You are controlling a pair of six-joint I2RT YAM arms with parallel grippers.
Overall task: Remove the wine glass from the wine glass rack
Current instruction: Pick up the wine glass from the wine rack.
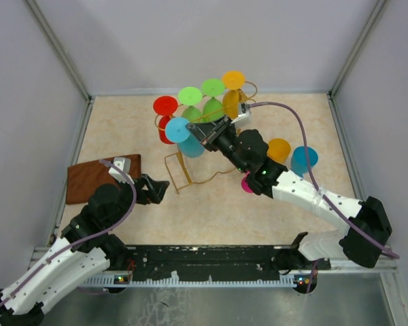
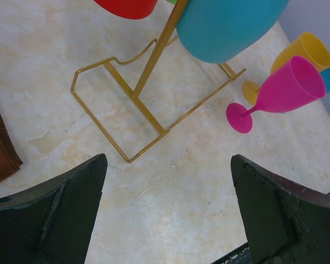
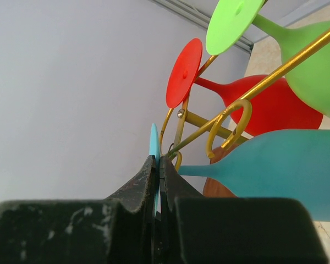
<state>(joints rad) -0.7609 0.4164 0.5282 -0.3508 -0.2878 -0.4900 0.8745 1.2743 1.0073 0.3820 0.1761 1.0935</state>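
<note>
The gold wire wine glass rack [image 1: 179, 170] stands mid-table with several plastic glasses hanging upside down from its top rails. A teal wine glass [image 1: 190, 144] hangs at the near end. My right gripper [image 1: 202, 136] is shut on the thin edge of its round foot [image 3: 153, 144], right at the rails' curled ends [image 3: 231, 118]. The teal bowl [image 3: 275, 165] lies to the right of my fingers, still beside the rail [image 3: 286, 69]. My left gripper [image 1: 160, 189] is open and empty, hovering above the table near the rack's base frame [image 2: 140, 104].
Red [image 1: 165, 109], green [image 1: 202, 95] and orange [image 1: 232, 88] glasses hang further back on the rack. Pink [image 1: 247, 183], orange [image 1: 279, 149] and blue [image 1: 303, 160] glasses are on the table right of the rack. A brown cloth [image 1: 98, 178] lies at the left. Walls enclose the table.
</note>
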